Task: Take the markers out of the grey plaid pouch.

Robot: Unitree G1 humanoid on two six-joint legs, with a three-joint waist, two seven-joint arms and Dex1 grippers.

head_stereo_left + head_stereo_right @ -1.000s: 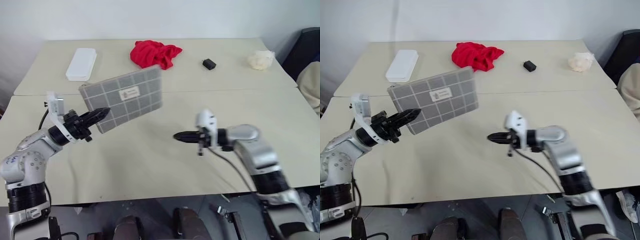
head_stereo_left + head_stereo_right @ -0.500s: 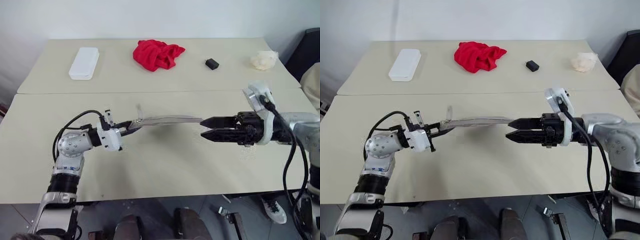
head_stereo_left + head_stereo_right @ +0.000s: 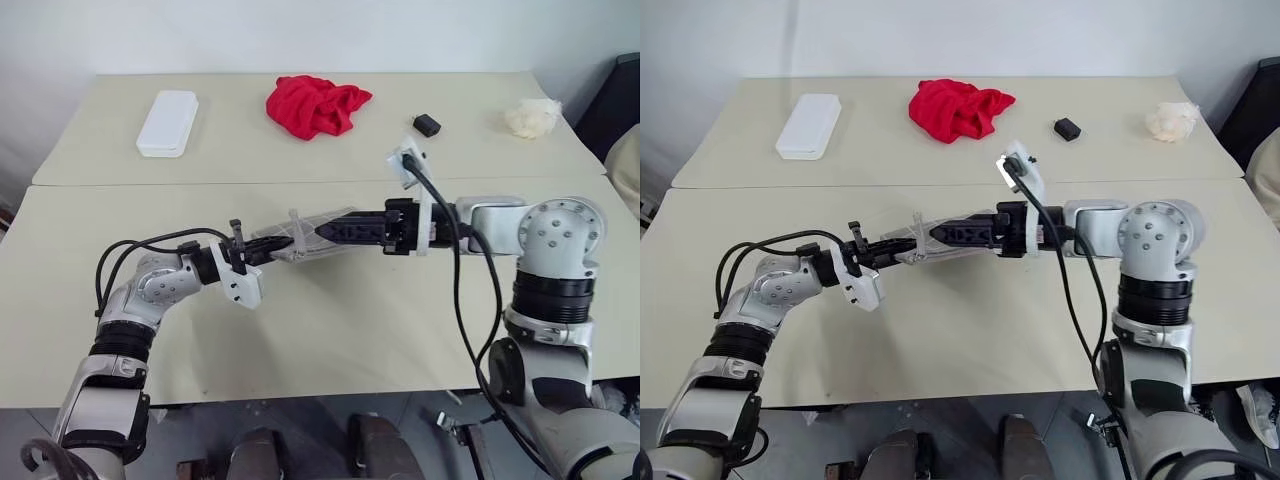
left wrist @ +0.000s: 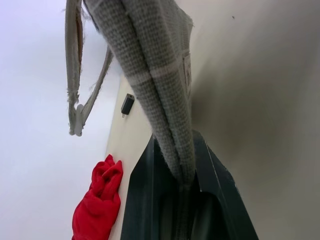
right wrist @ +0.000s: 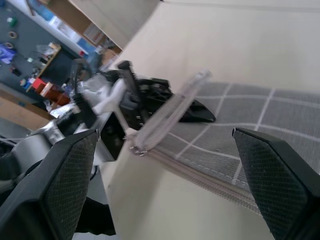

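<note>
The grey plaid pouch [image 3: 305, 236] hangs nearly level above the near table, edge-on to the head views. My left gripper [image 3: 262, 251] is shut on its left end; the left wrist view shows the fabric [image 4: 160, 75] pinched between both fingers. A zipper loop [image 5: 170, 112] sticks up near that end. My right gripper [image 3: 336, 230] comes in from the right at the pouch's upper side, and its fingers [image 5: 60, 180] stand wide open with the grid fabric [image 5: 240, 120] lying ahead between them. The markers are hidden.
On the far table lie a white plastic box [image 3: 168, 123], a red cloth [image 3: 317, 105], a small black block [image 3: 425, 124] and a crumpled white lump [image 3: 530, 117]. A dark chair [image 3: 622, 95] stands at the right edge.
The pouch has turned from face-up to nearly level. My right gripper has opened wide and swung left and up to the pouch. The left gripper keeps its hold.
</note>
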